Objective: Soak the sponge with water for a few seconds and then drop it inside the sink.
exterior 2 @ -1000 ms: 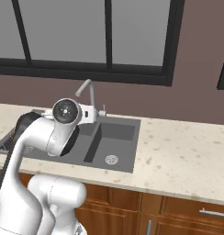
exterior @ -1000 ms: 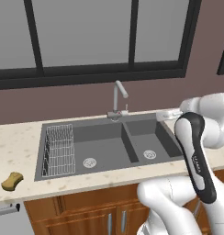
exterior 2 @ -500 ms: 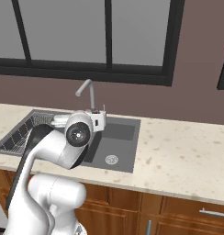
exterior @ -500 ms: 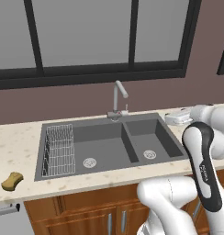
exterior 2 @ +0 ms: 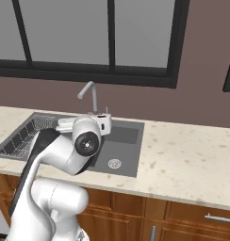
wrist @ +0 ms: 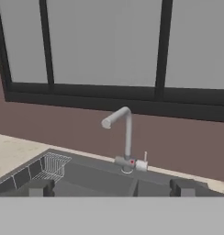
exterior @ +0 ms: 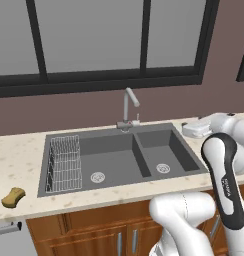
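The yellow-brown sponge [exterior: 13, 196] lies on the counter left of the sink [exterior: 115, 161], far from my hand. My gripper [exterior: 186, 130] hovers in front of the sink's middle, over the counter edge, aimed level toward the faucet [exterior: 128, 107]. In the hand view the two dark fingertips [wrist: 39, 187] stand wide apart, so the gripper [wrist: 111, 188] is open with nothing between them. Ahead of it are the faucet [wrist: 125, 137] and the sink [wrist: 86, 176]. No stream of water falls from the spout.
A wire rack [exterior: 64, 162] fills the left end of the left basin. Round drains [exterior: 97, 176] sit in both basins. Speckled counter [exterior 2: 187, 150] stretches right of the sink [exterior 2: 128, 136]. A dark-framed window runs along the brown back wall.
The arm has swung: its forearm dropped toward the lower right of the left base view, and the hand now pokes out in front of the sink's middle. Sponge and sink stay put.
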